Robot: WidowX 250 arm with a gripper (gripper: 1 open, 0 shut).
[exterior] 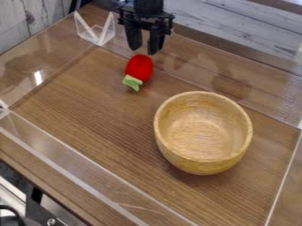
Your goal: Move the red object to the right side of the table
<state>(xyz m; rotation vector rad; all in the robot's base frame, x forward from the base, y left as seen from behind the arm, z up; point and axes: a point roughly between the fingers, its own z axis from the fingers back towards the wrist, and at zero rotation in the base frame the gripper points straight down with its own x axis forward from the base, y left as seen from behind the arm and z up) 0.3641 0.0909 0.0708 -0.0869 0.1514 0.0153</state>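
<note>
One red strawberry (140, 68) near far edge of table (88, 110), bowl (203, 131) toward near right corner; open wood between. Gripper (145, 48) jaws wide, arm cut off above.

No readable text, label, brand, number or sign shows anywhere in the view.
</note>
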